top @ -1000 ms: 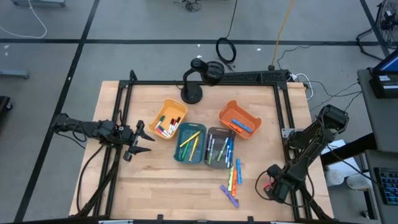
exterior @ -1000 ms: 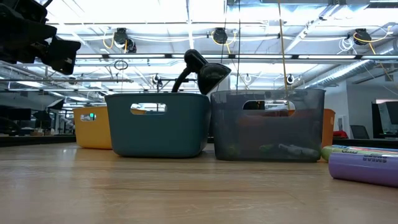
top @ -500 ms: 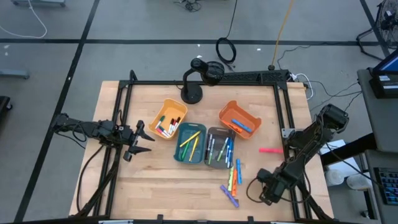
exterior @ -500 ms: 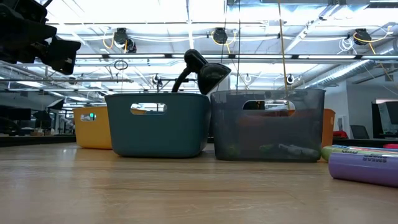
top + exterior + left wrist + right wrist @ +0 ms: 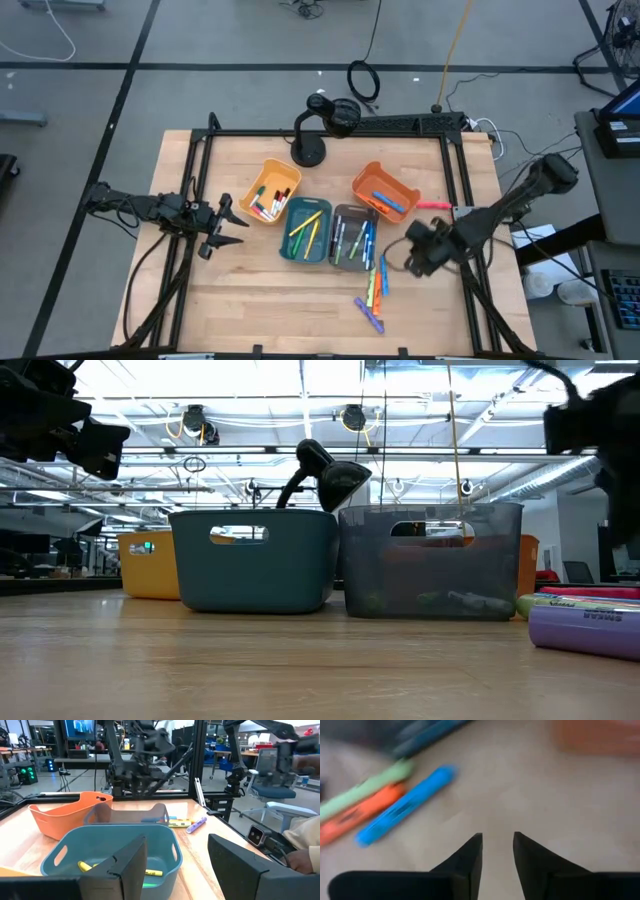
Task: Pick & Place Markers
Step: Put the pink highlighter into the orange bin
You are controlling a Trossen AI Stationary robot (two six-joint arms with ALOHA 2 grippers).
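Several loose markers lie flat on the wood in front of the grey bin; the right wrist view shows a blue marker, an orange one and a green one. A pink marker lies alone near the table's right edge. More markers lie in the yellow bin, teal bin and orange bin. My right gripper hangs over bare wood just right of the loose markers, pointing steeply down, open by a narrow gap, holding nothing. My left gripper waits open at the table's left.
A black desk lamp stands at the far edge behind the bins. A black frame runs around the table. Bare wood lies between the loose markers and the near edge, and to the left of the bins.
My right gripper has swung up from the table's near right corner toward the far edge and leftward, ending beside the loose markers, and has turned as it went. A pink marker has appeared on the right of the table and moved toward the far edge.
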